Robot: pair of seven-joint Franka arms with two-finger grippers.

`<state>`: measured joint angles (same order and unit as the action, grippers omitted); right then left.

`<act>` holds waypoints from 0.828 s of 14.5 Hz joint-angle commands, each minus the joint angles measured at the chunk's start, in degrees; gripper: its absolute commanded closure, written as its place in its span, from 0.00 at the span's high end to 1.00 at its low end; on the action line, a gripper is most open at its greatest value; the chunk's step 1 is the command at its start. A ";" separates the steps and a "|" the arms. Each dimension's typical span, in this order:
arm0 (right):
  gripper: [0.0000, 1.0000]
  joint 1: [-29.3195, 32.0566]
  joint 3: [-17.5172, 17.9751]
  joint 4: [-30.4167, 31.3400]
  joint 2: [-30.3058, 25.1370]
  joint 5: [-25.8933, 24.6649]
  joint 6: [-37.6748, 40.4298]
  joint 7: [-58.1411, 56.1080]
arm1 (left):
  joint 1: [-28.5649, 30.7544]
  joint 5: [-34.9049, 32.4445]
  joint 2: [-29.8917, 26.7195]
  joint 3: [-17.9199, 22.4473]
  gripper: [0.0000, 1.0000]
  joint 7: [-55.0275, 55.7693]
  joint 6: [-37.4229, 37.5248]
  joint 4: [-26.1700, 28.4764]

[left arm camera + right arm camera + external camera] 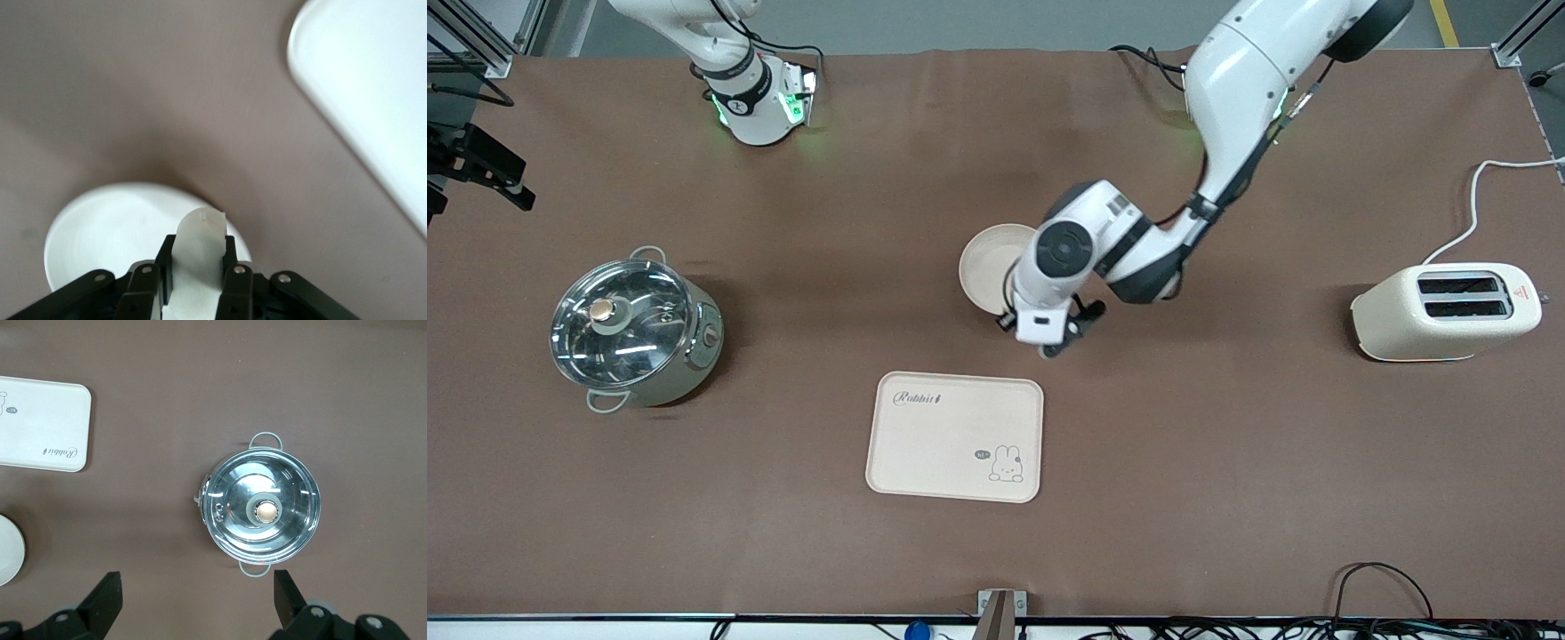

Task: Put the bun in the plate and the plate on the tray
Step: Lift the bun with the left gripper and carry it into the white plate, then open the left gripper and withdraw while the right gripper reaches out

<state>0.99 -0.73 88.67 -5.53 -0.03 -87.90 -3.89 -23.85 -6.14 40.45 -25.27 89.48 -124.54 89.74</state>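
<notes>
Hovering high near its own base, right gripper: fingers spread wide, nothing between them, lidded pot far below on the surface, tray and plate well off toward the other arm's end. Waiting, by the look of it.

Carrying the load, left gripper: fingers clenched on the bun, pale lump poking out past the fingertips, pinched from both sides. Directly below the fingertips, plate rim and bowl, so the drop line looks close; the bun seems to hang over the plate's edge nearest the tray rather than its middle. Probably calls for a small shift inward over the dish before letting go, otherwise a risk of the bun catching the rim and rolling onto the surface.

Lying off to one side of the fingers, tray empty, apart from the plate, bare surface between them. Plate-to-tray step not yet begun; left arm clearly the nearer one for both.
</notes>
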 commanded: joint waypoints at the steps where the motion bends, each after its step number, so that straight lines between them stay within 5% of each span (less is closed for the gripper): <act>1: 1.00 0.07 0.03 0.10 -0.63 0.38 0.36 -0.16 | -1.99 0.42 -1.43 -0.04 0.32 2.54 0.27 4.11; 5: 1.00 0.07 0.03 0.10 -0.63 0.38 0.45 -0.16 | -3.75 0.51 -1.43 -1.10 0.44 5.87 -0.18 7.37; 6: 1.00 0.07 0.03 0.10 -0.63 0.38 0.36 -0.16 | -3.75 0.42 -1.43 -1.19 0.57 6.23 -0.18 7.38; 8: 1.00 0.07 0.03 0.10 -0.63 0.38 0.28 -0.16 | -3.58 0.16 -1.52 -1.10 0.99 6.23 -0.18 6.85; 12: 1.00 0.24 0.03 0.10 0.16 1.26 0.19 -0.16 | -3.05 -0.19 -5.98 -1.01 1.00 5.36 0.44 6.15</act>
<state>0.99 -0.74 88.68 -5.47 0.20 -87.90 -3.89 -27.20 -6.14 39.09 -26.18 94.86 -124.74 94.90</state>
